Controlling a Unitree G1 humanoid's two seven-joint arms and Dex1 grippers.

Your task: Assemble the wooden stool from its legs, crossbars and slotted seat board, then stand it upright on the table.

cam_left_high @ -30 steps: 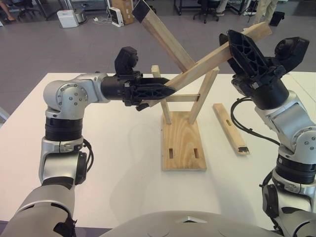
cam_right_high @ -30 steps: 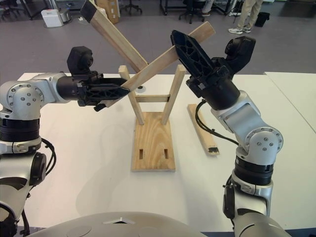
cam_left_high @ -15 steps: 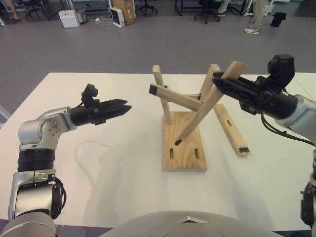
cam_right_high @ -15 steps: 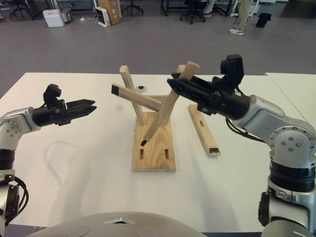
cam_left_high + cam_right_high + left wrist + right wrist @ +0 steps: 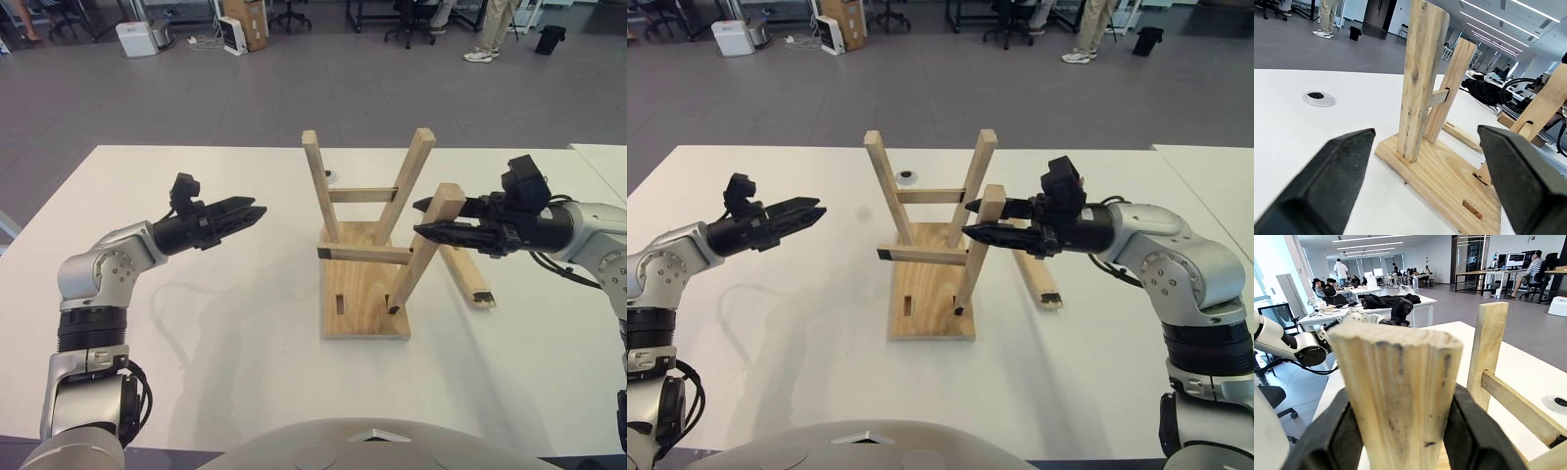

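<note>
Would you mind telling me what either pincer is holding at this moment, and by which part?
The right pincer grips a wooden leg near its upper end. The left pincer is open and holds nothing.

The seat board, leg and crossbar are bare, pale grained wood; the table smooth matt white.

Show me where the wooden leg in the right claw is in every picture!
Left eye view: the leg slants just right of centre, held by the right claw.
Right eye view: the leg slants near the centre.
Left wrist view: the leg is farther off, beyond the standing legs.
Right wrist view: the leg is up close, between the claw's fingers.
Shared landmark: the crossbar joining the two standing legs.
</note>
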